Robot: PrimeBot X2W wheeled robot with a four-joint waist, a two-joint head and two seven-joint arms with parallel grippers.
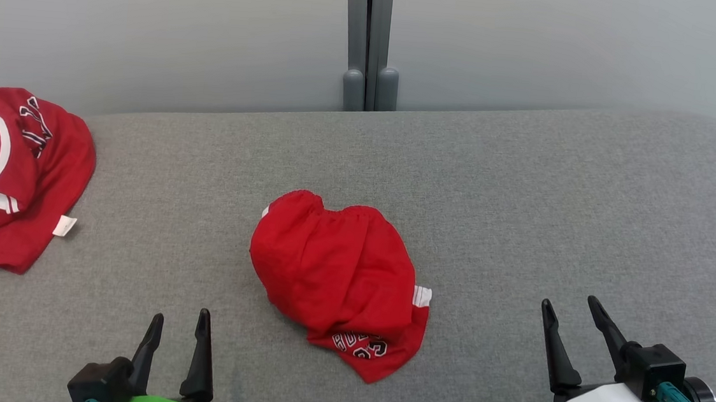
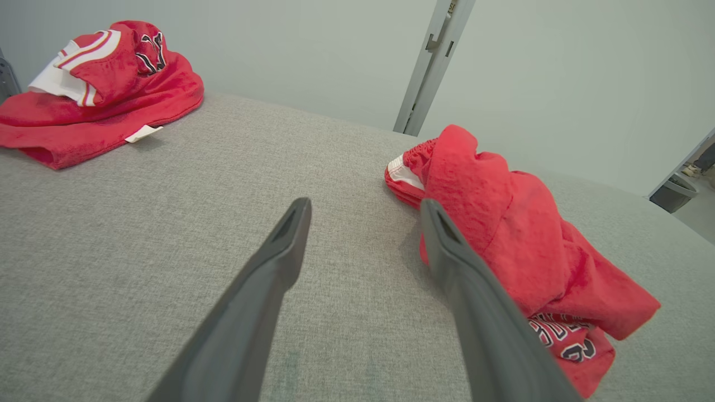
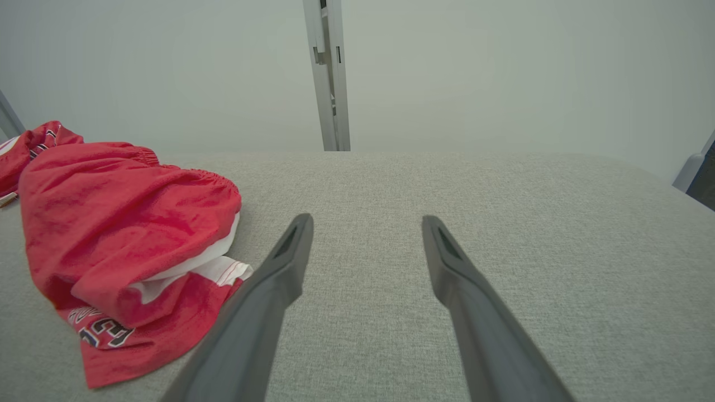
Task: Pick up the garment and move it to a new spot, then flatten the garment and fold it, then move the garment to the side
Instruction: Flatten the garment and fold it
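The crumpled red shorts [image 1: 335, 282] lie in the middle of the grey table [image 1: 524, 195] between the left gripper [image 1: 181, 316] and the right gripper [image 1: 570, 301], both spread and empty, so I'd pinch a raised fold near the waistband.

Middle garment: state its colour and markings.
The garment is red with white trim and lettering; head view shows it best.

Grey fabric tabletop [image 1: 524, 195], pale wall [image 1: 155, 19], grey post [image 1: 369, 36], folded red jersey [image 1: 21, 181] far left
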